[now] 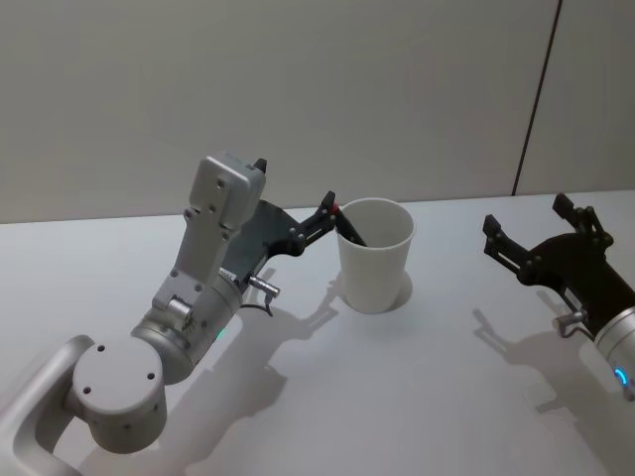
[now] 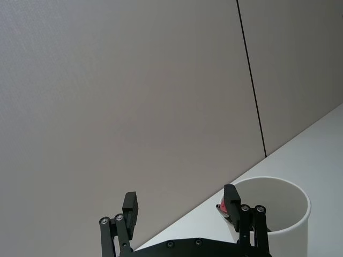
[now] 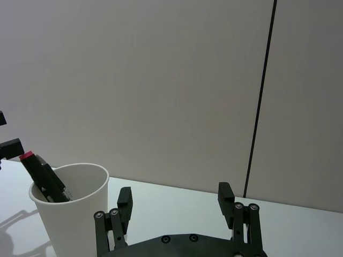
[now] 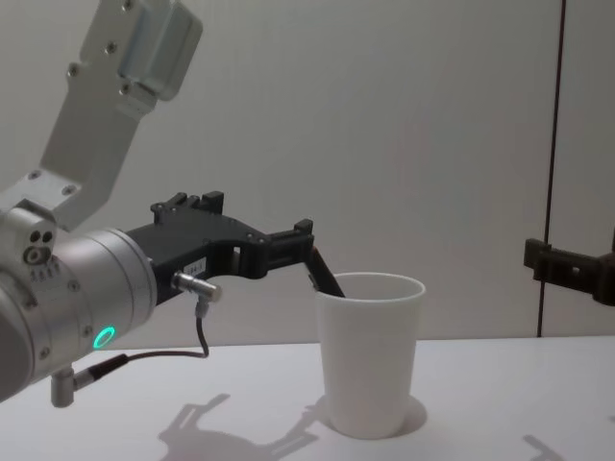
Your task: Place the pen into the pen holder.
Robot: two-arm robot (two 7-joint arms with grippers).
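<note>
Your left claw (image 1: 295,204) is hovering spread open beside the white paper pen holder (image 1: 375,256) mid-counter, the black pen (image 1: 347,225) leaning inside, while your right claw (image 1: 524,227) is idling open.

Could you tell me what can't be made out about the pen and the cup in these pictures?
- The pen's lower end: hidden by the cup's wall in head, chest and right wrist views.
- Left wrist view: the left gripper's finger covers most of the pen.
- Cup's base: cut off in both wrist views.
</note>
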